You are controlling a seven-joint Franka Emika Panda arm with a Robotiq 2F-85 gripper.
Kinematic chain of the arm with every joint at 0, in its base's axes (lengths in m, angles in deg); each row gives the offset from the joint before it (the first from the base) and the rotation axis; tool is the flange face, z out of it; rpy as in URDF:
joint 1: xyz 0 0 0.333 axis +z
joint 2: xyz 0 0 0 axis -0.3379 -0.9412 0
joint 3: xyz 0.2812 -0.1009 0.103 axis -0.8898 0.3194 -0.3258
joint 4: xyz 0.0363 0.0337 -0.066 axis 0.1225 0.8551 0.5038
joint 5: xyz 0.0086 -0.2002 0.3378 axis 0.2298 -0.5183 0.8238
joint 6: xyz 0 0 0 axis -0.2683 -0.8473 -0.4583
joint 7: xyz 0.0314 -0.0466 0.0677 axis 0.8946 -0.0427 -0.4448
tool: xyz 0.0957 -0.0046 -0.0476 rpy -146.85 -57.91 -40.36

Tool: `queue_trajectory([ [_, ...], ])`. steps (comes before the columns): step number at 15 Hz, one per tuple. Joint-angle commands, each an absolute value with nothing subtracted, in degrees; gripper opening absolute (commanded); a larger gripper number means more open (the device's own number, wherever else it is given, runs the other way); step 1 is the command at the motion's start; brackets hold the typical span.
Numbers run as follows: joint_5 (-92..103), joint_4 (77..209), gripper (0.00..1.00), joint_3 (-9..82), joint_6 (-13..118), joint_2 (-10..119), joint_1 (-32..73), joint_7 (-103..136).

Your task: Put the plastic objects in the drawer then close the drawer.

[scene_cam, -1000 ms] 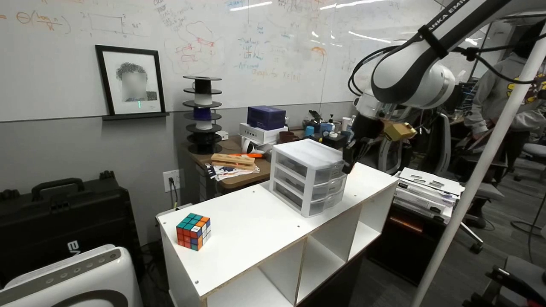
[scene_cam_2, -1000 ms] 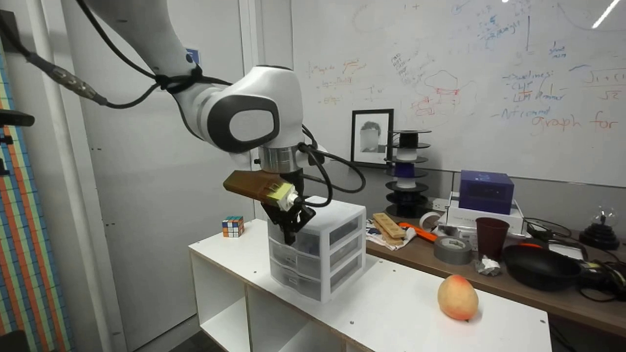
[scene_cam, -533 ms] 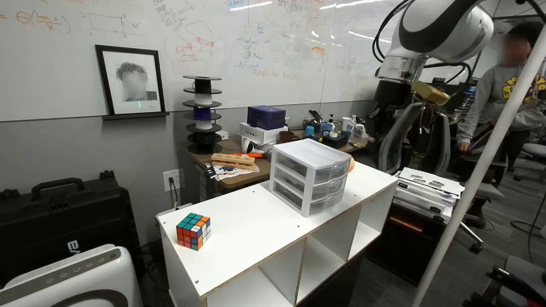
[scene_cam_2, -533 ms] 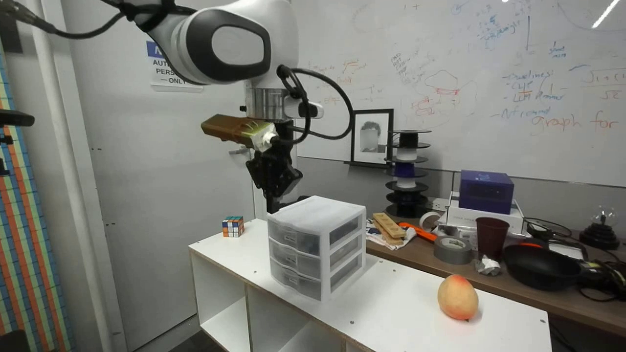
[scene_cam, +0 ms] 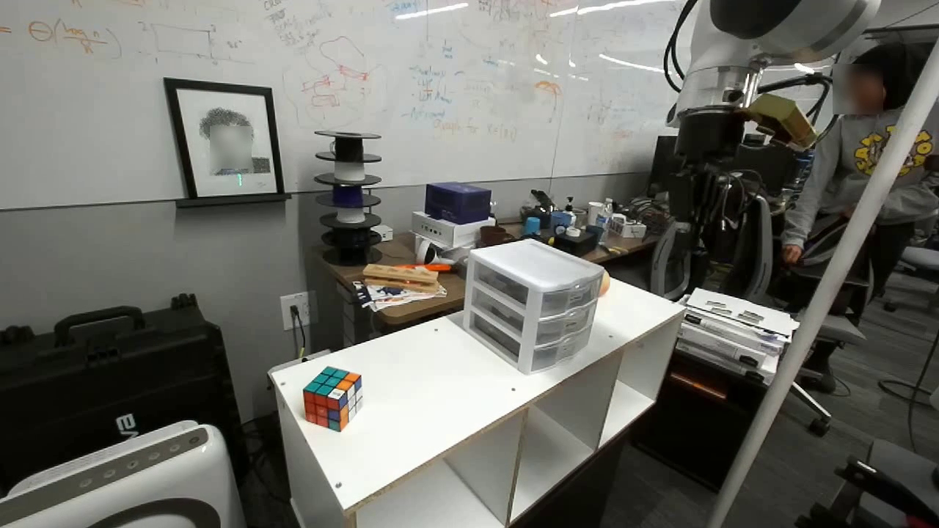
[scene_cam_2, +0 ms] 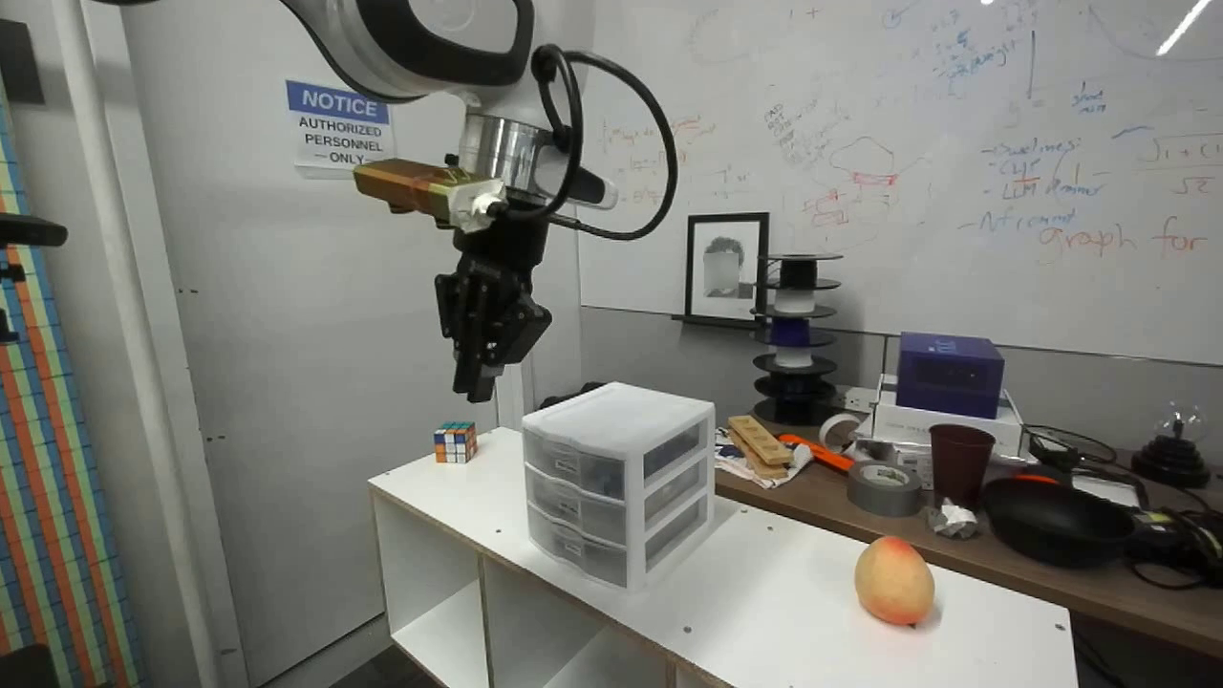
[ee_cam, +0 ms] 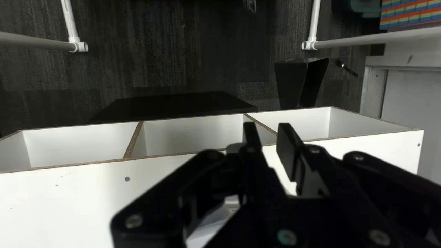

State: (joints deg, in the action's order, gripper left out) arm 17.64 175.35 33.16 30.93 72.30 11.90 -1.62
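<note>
The small white three-tier drawer unit stands on the white open-shelf table. Its translucent drawers, such as the top drawer, look shut in both exterior views. Faint bluish shapes show through the top drawer; I cannot tell what they are. In the wrist view, part of the unit shows behind my gripper's linkage. My gripper hangs in the air in front of and above the unit, touching nothing. In the wrist view its fingers stand apart with a narrow, empty gap.
A coloured puzzle cube and a peach-coloured fruit lie on the white table on opposite sides of the unit. A brown desk with a pan, cup and tape stands behind. A white pole rises near the arm.
My gripper has risen from in front of the top drawer and drawn back away from the unit. The top drawer's front is uncovered. The cube and fruit have not moved.
</note>
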Motion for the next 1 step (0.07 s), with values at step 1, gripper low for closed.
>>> queue_trajectory([
  [1,17.6,175.3,0.34,34.5,30.8,72.1,13.3,-1.6],
])
